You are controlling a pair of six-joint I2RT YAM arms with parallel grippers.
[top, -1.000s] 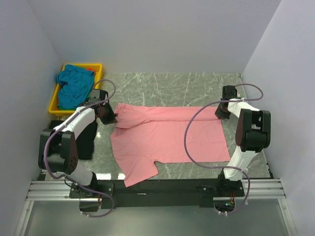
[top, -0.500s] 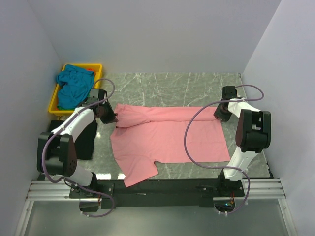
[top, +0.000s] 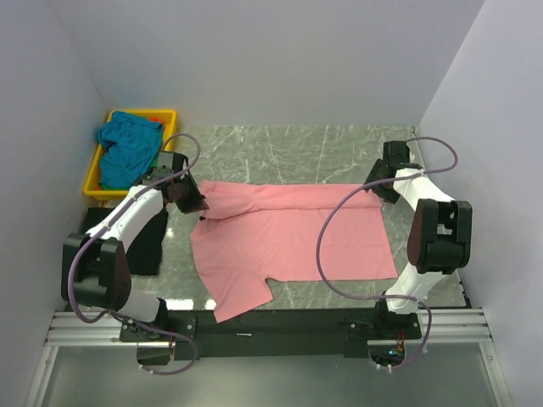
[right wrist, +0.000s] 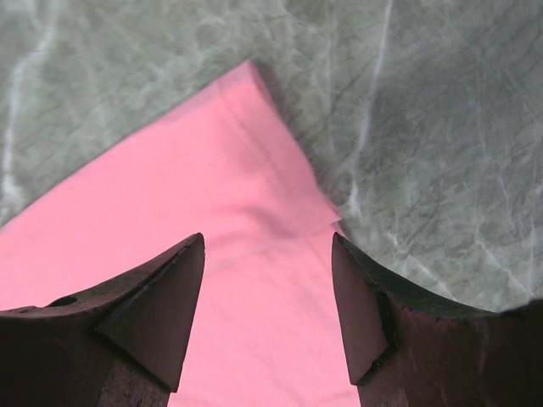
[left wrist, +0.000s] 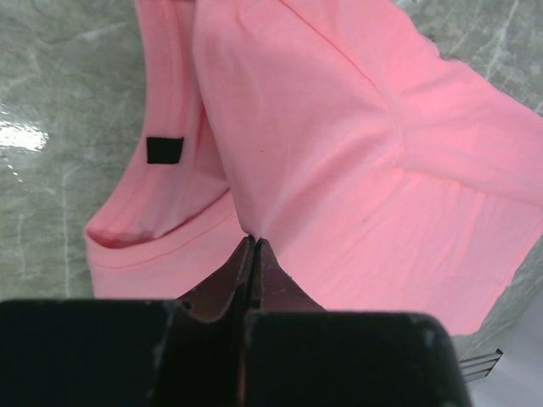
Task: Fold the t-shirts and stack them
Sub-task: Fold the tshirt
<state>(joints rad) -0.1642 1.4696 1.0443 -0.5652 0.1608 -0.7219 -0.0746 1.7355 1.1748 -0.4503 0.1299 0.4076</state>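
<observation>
A salmon pink t-shirt [top: 293, 233] lies spread on the marble table, its far edge folded over toward me. My left gripper [top: 201, 206] is shut on a pinch of that pink cloth [left wrist: 288, 161] near the collar, at the shirt's far left corner. At the shirt's far right corner my right gripper [top: 379, 188] stands open just above the pink cloth [right wrist: 212, 212], nothing between its fingers [right wrist: 165, 297]. A teal blue t-shirt [top: 125, 148] lies bunched in the yellow tray, with a bit of orange-red cloth at its far edge.
The yellow tray [top: 93, 174] stands at the far left, beside the left wall. Bare marble [top: 297, 153] runs behind the shirt up to the back wall. A black tag [left wrist: 165, 149] marks the inside of the collar.
My right gripper has let go of the shirt's far right corner, opened and drawn slightly away to the far side. The left gripper stays shut on the cloth, barely moved.
</observation>
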